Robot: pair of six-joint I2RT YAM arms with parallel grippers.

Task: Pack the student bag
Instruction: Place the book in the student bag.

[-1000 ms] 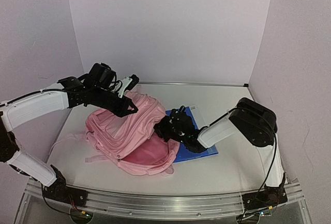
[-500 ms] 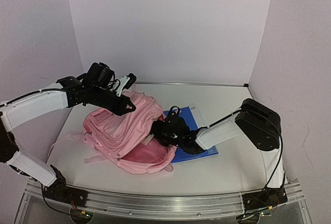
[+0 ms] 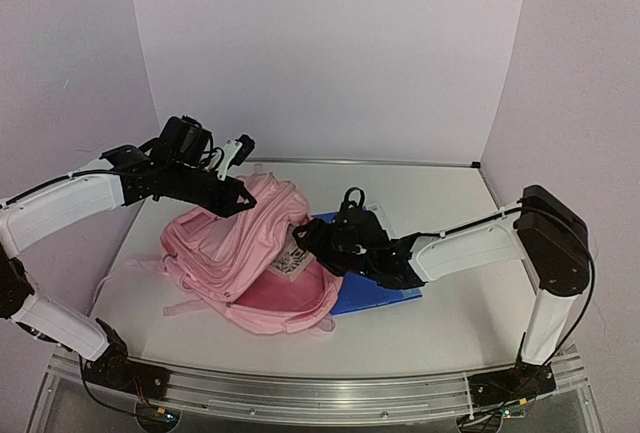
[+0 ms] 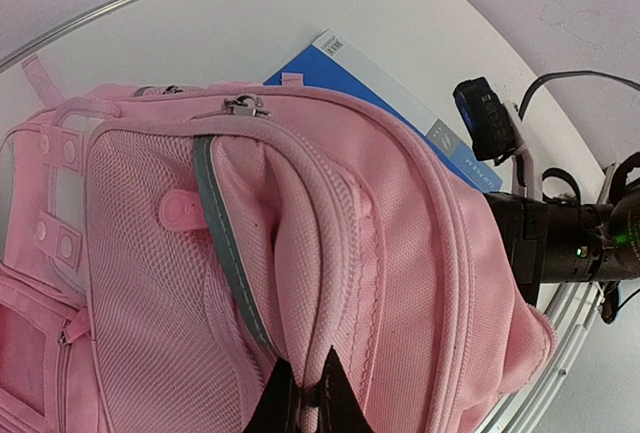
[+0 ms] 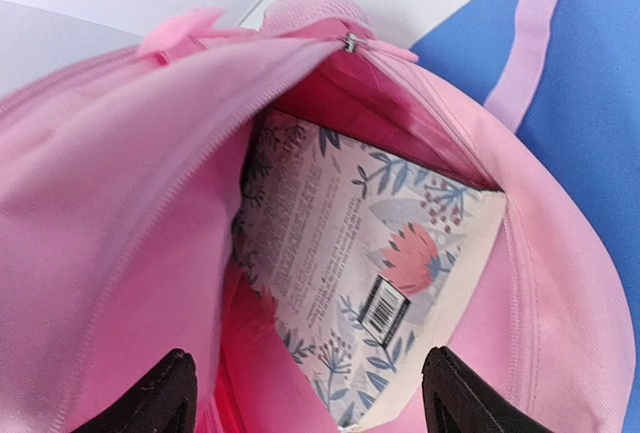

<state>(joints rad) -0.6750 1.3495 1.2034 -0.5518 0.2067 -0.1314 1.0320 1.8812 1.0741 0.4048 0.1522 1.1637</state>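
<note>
The student bag (image 3: 235, 253) lies slumped on its side on the white table (image 3: 450, 193), left of the middle, with its far end raised and its zipped mouth gaping toward the near right; seen from above, the darker pink lining shows inside the opening.

The left gripper (image 3: 236, 199) comes in from the left, over the bag's raised end; its own camera shows the two dark fingertips (image 4: 330, 393) pinched tight together on a ridge of pink fabric between two zipper seams, so it is clamped on the bag and has that part lifted (the grey trim and a zip pull sit just up from the pinch).

The right gripper (image 3: 303, 243) reaches in from the right, low over the table, and sits right at the bag's mouth; its wrist view shows the fingers (image 5: 165, 398) spread wide, one at each side of the opening, with nothing between them in their grasp.

Just past those fingers a floral book (image 5: 370, 243) lies inside the main compartment, back cover up, its barcode showing, one corner tucked up under the zipper edge; from above only a pale corner of it (image 3: 290, 256) peeks out.

A blue book (image 3: 385, 293) lies flat on the table just right of the bag; the bag's edge and the right arm cover part of it, and a pink strap (image 5: 525, 43) trails across it.
</note>
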